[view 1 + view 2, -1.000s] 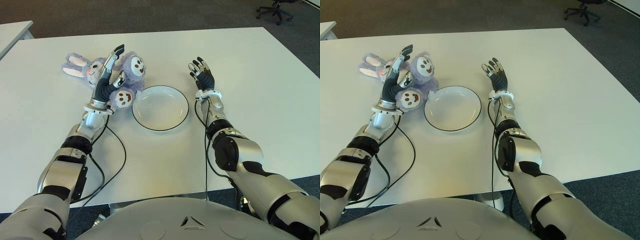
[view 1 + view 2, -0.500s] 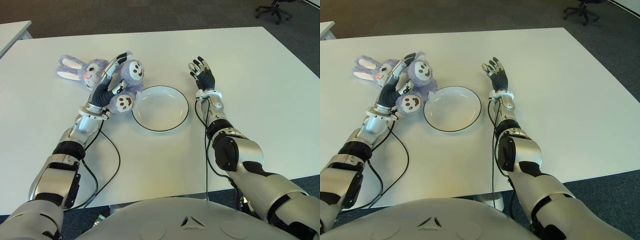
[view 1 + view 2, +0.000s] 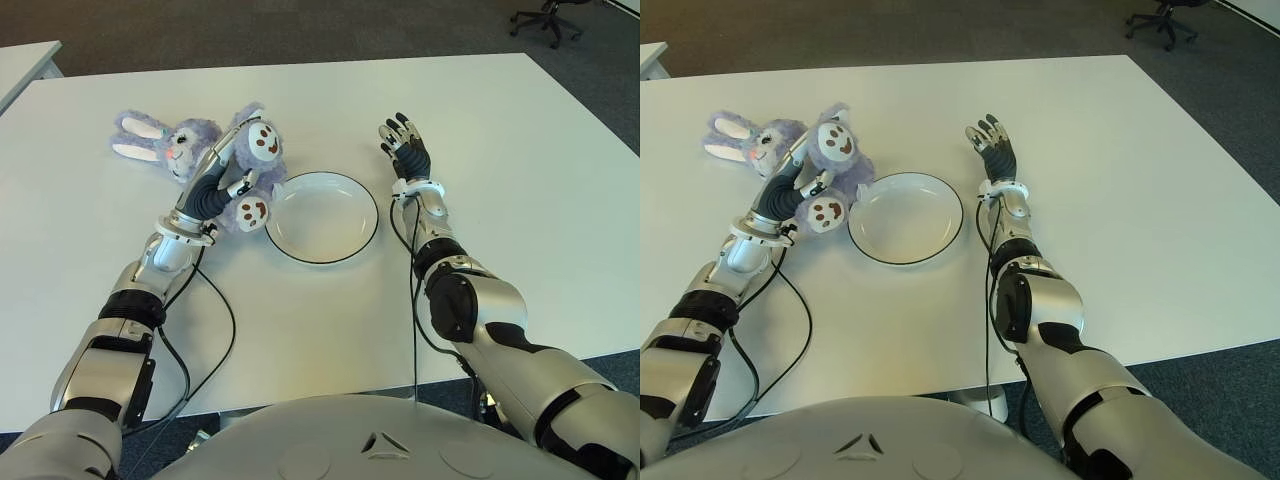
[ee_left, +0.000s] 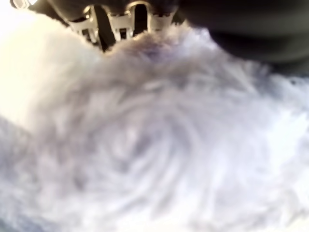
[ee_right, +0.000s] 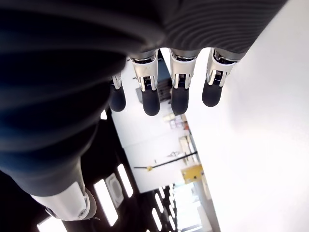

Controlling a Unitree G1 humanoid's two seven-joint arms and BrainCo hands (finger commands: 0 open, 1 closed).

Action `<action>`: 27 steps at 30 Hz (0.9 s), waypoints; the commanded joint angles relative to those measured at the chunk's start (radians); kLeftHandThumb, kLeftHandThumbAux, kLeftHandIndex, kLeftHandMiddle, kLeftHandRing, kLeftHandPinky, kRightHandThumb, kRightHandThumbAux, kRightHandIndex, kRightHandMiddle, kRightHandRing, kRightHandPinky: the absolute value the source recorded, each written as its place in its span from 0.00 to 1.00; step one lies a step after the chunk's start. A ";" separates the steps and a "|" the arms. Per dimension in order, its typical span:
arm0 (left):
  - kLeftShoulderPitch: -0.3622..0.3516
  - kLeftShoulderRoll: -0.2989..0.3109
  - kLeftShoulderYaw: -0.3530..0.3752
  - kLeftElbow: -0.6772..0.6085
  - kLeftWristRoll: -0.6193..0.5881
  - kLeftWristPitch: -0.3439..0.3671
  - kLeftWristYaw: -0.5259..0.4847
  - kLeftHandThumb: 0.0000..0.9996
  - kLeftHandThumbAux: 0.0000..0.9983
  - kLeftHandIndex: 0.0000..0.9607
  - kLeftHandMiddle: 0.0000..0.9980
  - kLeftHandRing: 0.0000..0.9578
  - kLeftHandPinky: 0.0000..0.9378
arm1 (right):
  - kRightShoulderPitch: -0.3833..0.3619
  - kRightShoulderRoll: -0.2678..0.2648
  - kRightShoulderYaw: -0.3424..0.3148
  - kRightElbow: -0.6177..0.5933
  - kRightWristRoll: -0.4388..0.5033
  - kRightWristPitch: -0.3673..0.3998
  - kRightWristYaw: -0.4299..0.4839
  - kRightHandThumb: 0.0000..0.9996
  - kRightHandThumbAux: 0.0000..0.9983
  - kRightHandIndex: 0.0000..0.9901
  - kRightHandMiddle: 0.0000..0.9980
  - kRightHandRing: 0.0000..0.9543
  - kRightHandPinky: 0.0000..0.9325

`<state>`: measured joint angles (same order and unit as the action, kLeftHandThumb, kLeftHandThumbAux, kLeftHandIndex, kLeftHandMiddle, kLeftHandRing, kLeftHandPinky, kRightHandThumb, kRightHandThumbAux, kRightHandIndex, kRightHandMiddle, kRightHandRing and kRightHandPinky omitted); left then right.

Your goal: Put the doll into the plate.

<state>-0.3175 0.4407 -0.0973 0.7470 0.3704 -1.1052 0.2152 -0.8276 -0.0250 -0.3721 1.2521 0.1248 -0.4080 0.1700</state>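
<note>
The doll [image 3: 190, 148], a purple plush bunny with white foot pads, lies on the white table [image 3: 520, 150] just left of the plate. My left hand [image 3: 226, 168] lies around the doll's upper leg. The fingers [image 4: 119, 19] press into the fur and the thumb sits by the lower foot, but the hand is open on the doll. The plate [image 3: 321, 218] is white with a dark rim and holds nothing. My right hand [image 3: 404, 147] shows to the right of the plate, its fingers [image 5: 151, 96] spread open.
Black cables [image 3: 218, 310] trail from both wrists across the table toward me. A second table's corner [image 3: 25, 62] is at the far left. An office chair [image 3: 550, 18] stands on the dark floor beyond the far right corner.
My left hand moved and turned a little at the doll's upper leg. The doll shifted a little under it. The right hand and the plate stayed put.
</note>
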 commanded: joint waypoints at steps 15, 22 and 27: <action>0.183 -0.052 -0.030 0.015 -0.041 0.073 -0.072 0.50 0.21 0.00 0.00 0.00 0.00 | 0.099 0.019 -0.006 0.060 0.016 0.058 -0.009 0.31 0.70 0.08 0.11 0.07 0.07; 0.187 -0.050 -0.022 -0.009 0.002 0.098 -0.034 0.51 0.23 0.00 0.00 0.00 0.00 | 0.099 0.018 -0.007 0.060 0.017 0.059 -0.007 0.33 0.71 0.09 0.12 0.08 0.09; 0.165 -0.055 -0.013 0.000 0.033 0.102 0.013 0.53 0.24 0.00 0.03 0.01 0.00 | 0.098 0.019 -0.010 0.061 0.021 0.062 -0.006 0.34 0.71 0.09 0.12 0.09 0.09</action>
<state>-0.2714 0.4462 -0.0916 0.6722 0.3763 -1.0324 0.1988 -0.8228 -0.0248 -0.3732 1.2538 0.1269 -0.4063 0.1699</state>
